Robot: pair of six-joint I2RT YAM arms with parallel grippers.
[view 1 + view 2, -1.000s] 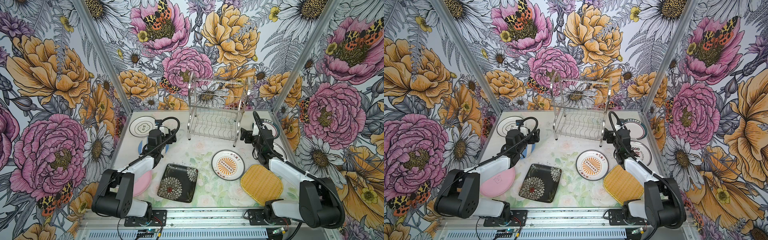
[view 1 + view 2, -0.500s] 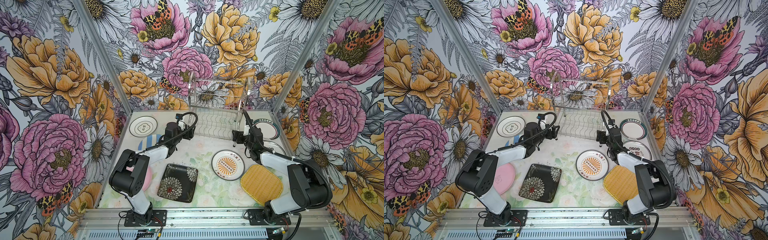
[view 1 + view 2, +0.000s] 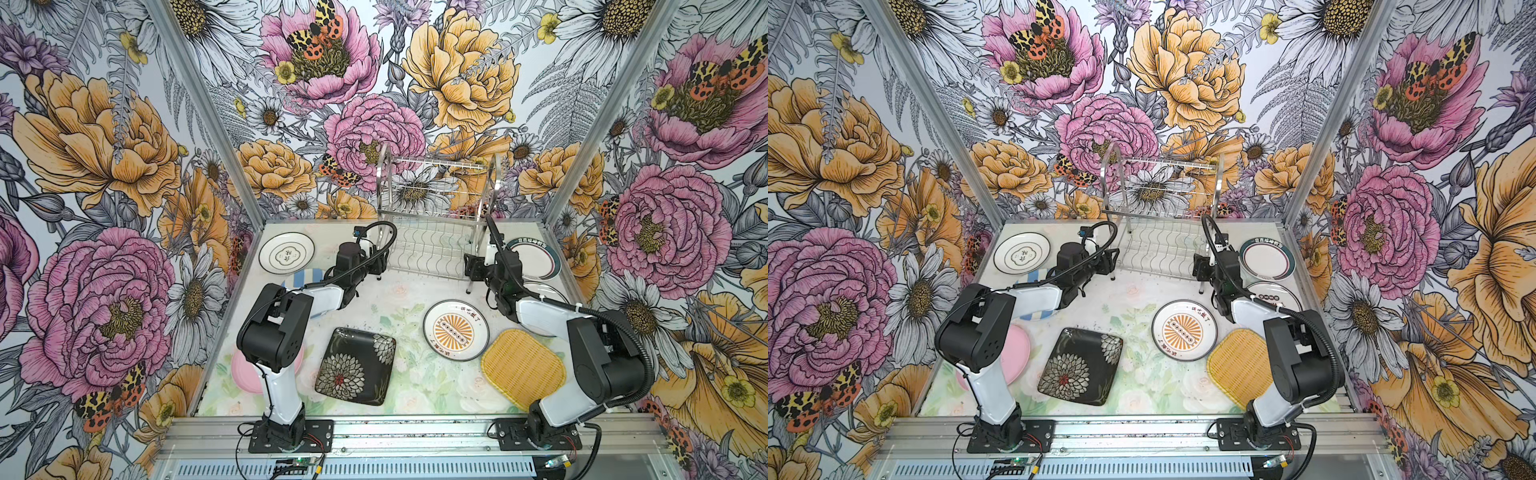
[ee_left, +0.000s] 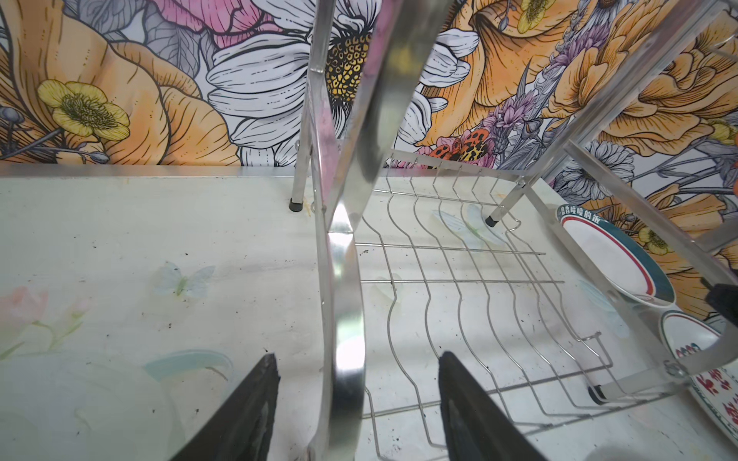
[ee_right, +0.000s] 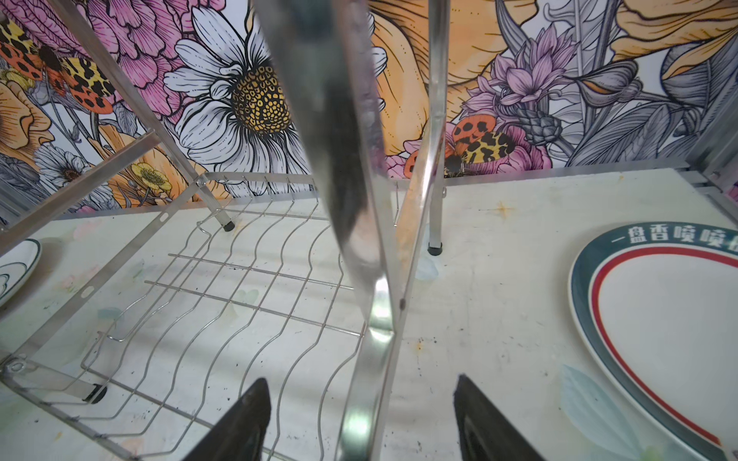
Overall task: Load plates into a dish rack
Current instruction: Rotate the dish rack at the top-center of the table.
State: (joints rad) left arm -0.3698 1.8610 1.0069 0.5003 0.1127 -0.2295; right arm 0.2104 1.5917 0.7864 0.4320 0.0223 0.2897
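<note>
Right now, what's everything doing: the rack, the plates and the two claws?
dish rack: upright, empty
left gripper: open, straddling a rack leg
right gripper: open, straddling another rack leg
black square plate: flat on table
orange sunburst plate: flat on table
yellow square plate: flat on table
pink plate: flat, partly hidden

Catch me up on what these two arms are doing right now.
Both arms are at the dish rack, not at a plate. The left gripper straddles one front leg of the rack and the right gripper straddles the other, jaws open with a gap on either side of the metal. The rack holds nothing yet: the black floral plate, the orange sunburst plate and the yellow woven plate lie flat on the table.
</note>
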